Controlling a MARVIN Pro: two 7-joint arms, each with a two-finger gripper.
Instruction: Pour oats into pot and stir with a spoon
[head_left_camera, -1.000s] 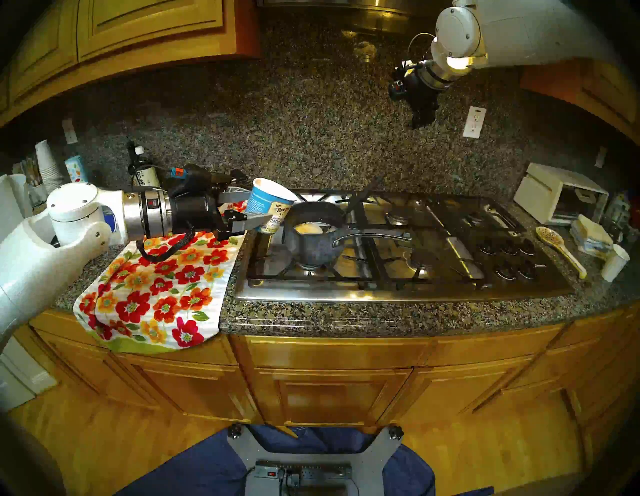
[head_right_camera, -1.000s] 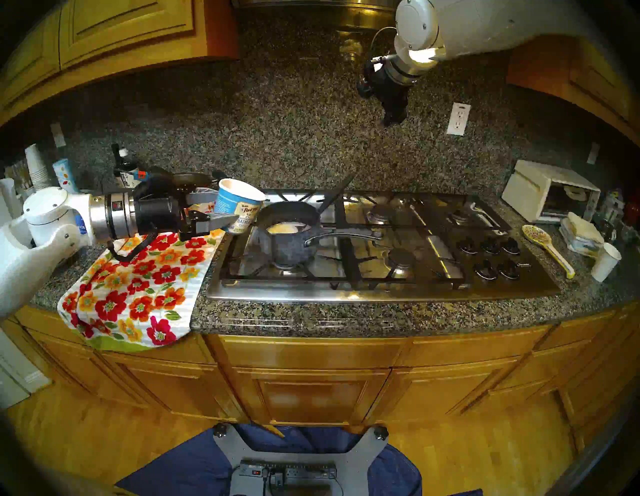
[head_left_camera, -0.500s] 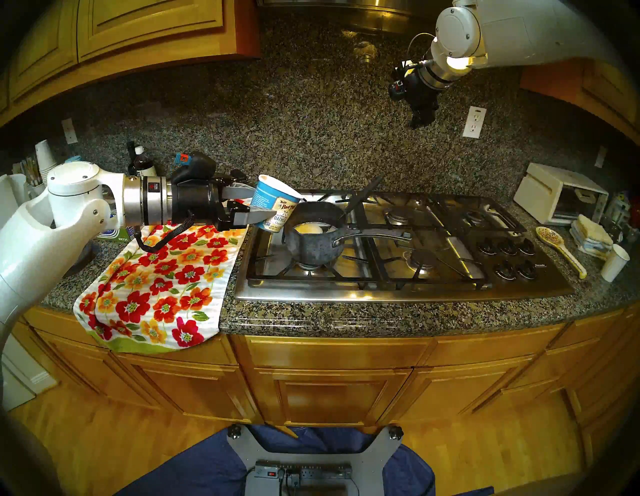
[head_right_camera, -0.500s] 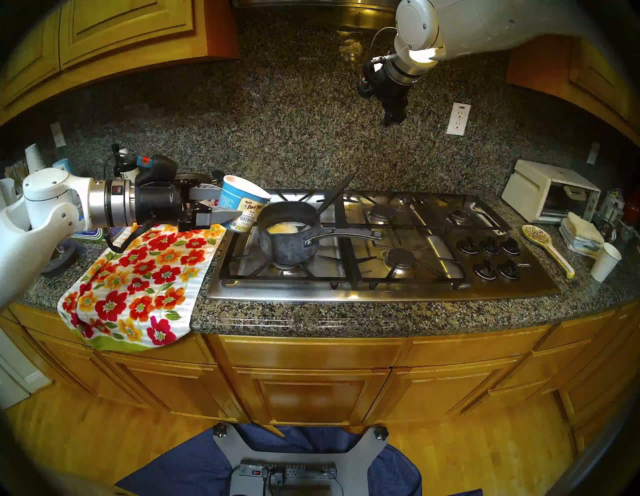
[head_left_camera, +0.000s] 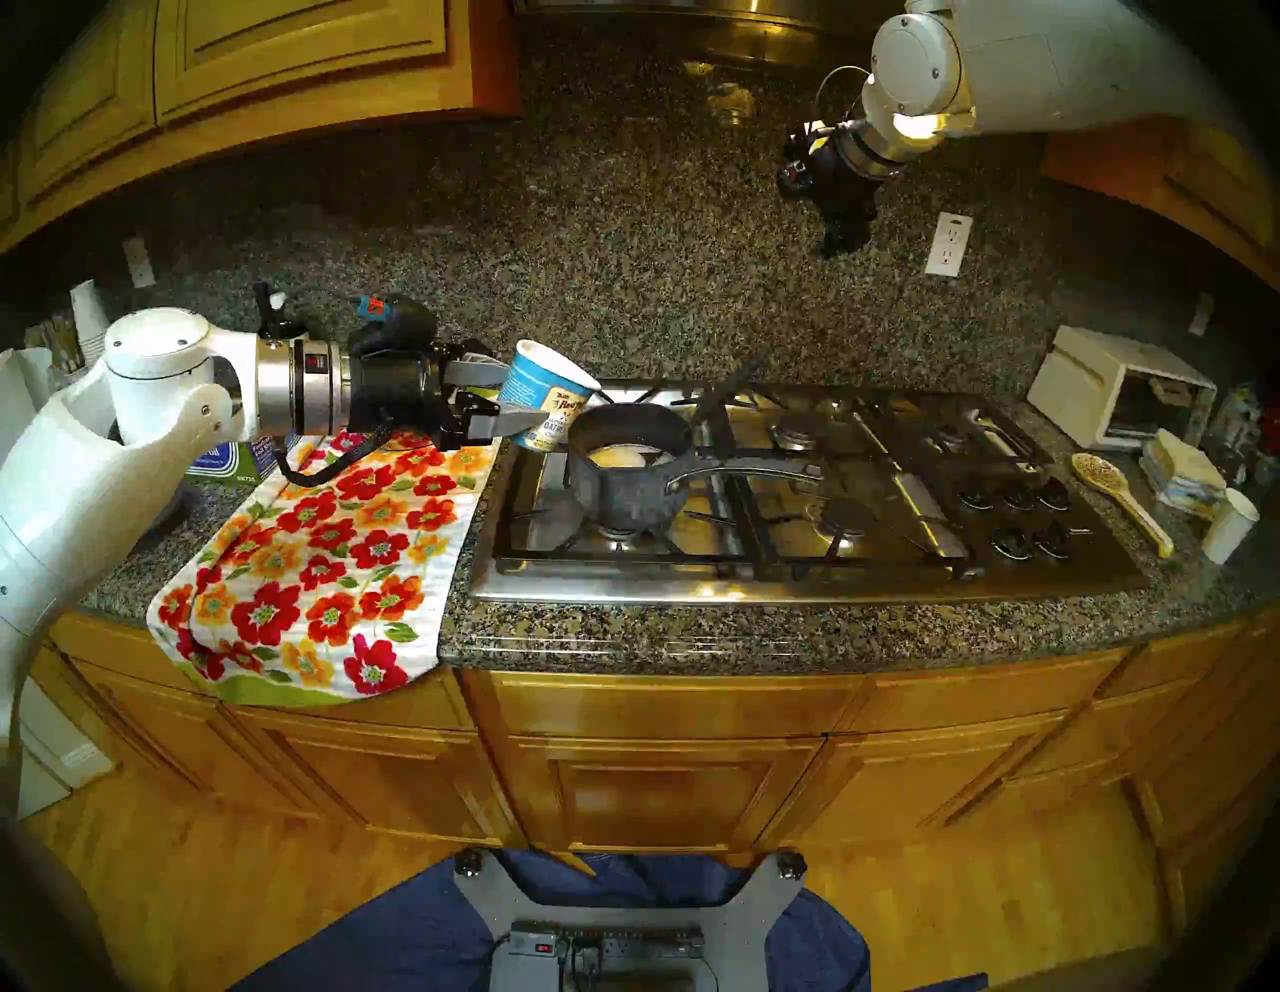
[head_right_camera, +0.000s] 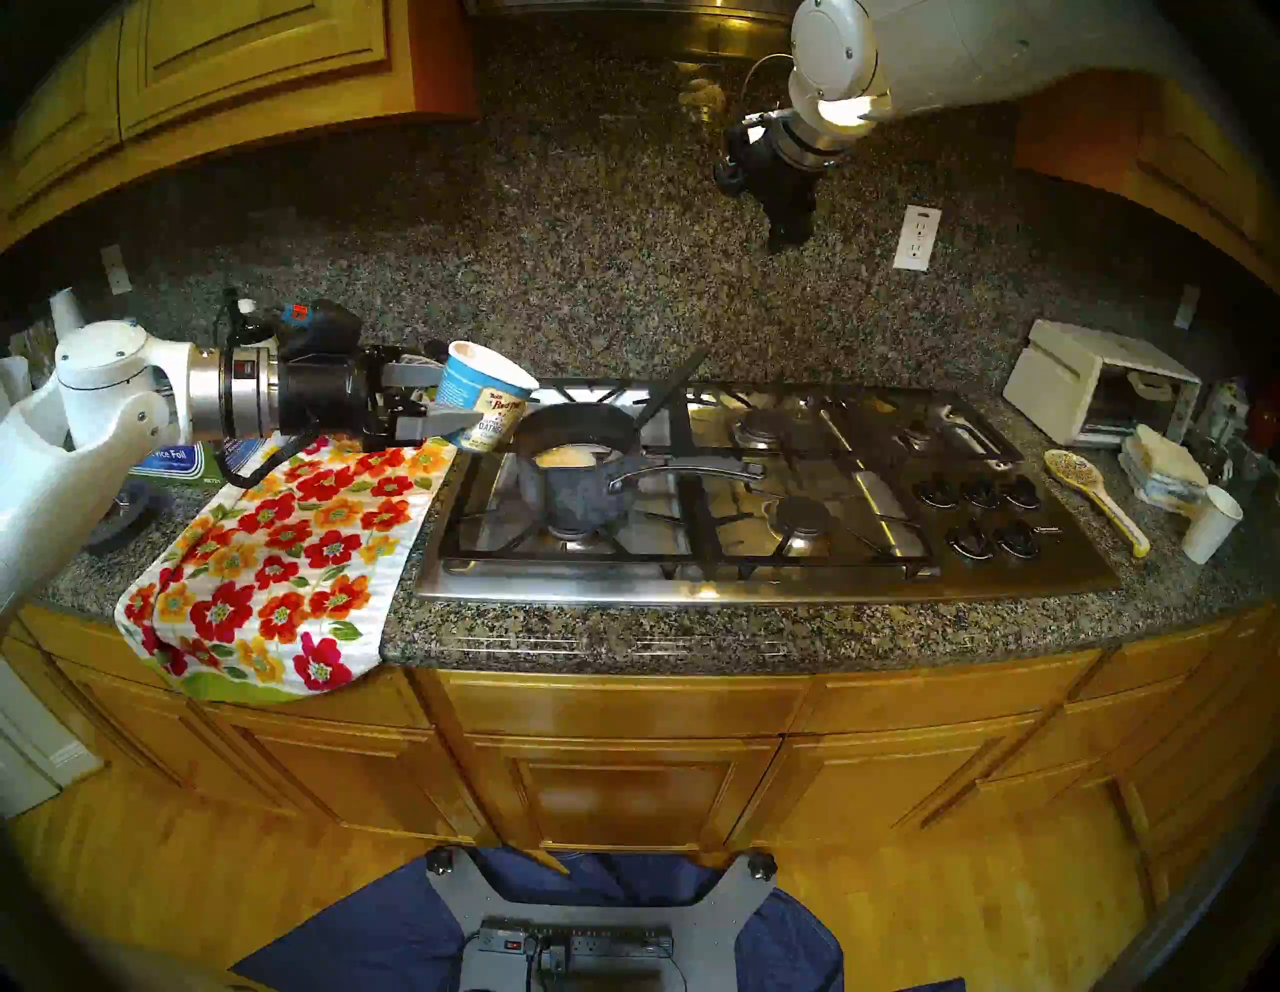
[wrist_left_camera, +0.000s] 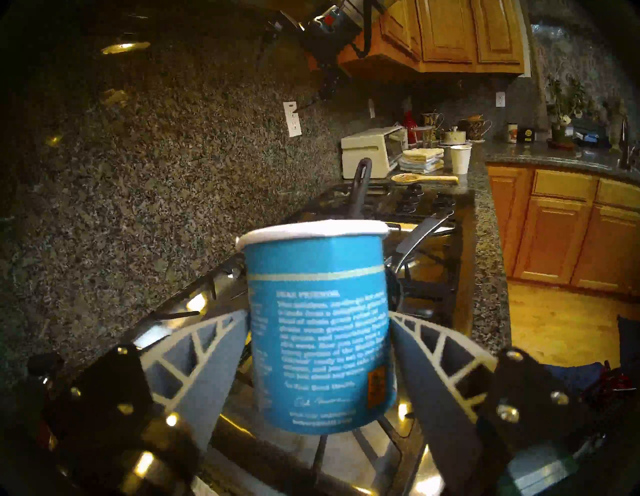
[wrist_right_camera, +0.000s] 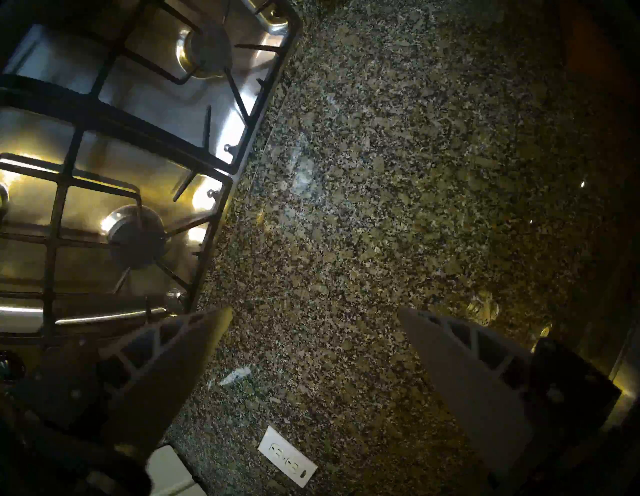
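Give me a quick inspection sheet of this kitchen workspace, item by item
Surface: speckled granite counter, steel gas cooktop.
Job's things: blue paper oatmeal cup tilted beside dark grey saucepan holding pale contents; black-handled spoon leaning in it.
Clutter: floral towel, cream speckled ceramic spoon, white paper cup, white toaster oven.
Grippers: left gripper shut on cup; right gripper open, empty.
Cables: black strap under left wrist.
Surroundings: wooden cabinets.

Each arm (head_left_camera: 83, 478) has smooth white shells with small screws, then a shiny metal ring, then a black wrist block. The left gripper (wrist_left_camera: 318, 346) has grey fingers (wrist_left_camera: 214, 350) with white ribs; a black cable loops near the white shell
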